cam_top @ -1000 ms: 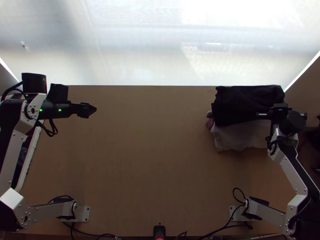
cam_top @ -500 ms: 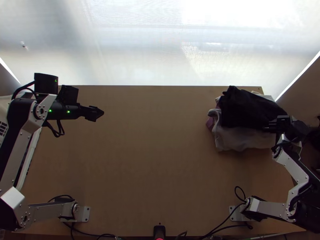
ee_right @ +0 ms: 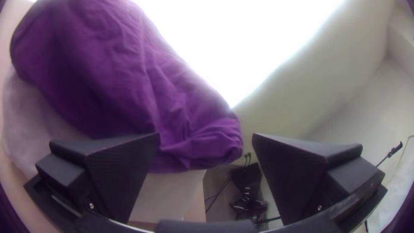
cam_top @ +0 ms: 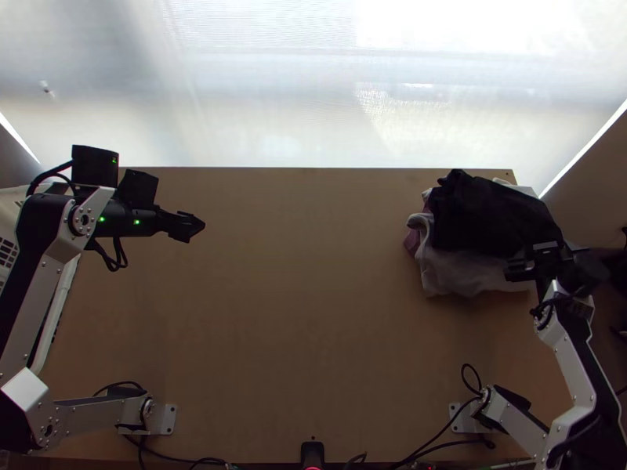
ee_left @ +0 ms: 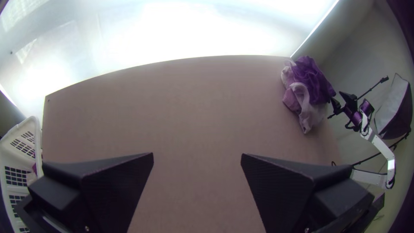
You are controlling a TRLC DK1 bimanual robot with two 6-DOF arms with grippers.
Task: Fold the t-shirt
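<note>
Pincer [cam_top: 516, 268] at right, 2 fingers [ee_right: 123, 172] wide apart near dark cloth [cam_top: 487, 213]

A broad, smooth wooden tabletop [cam_top: 313, 298] has a matt surface. At its far right, the dark purple cloth [ee_right: 108, 77] looks soft, matt and creased; the pale cloth [cam_top: 462, 274] under it is thinner-looking and rumpled. At the left, the white laundry basket [ee_left: 8, 157] is smooth plastic with gridded openings. The left arm [cam_top: 31, 313] and right arm [cam_top: 578, 368] have smooth, metallic-looking links with a low sheen. On the left gripper [cam_top: 188, 225] and right gripper [cam_top: 520, 268], the fingers [ee_left: 116, 190] are matt black, with finely ridged inner faces. Near left, a flat metal mounting plate [cam_top: 167, 420] looks smooth, beside slim, plastic-coated cables [cam_top: 168, 456].
</note>
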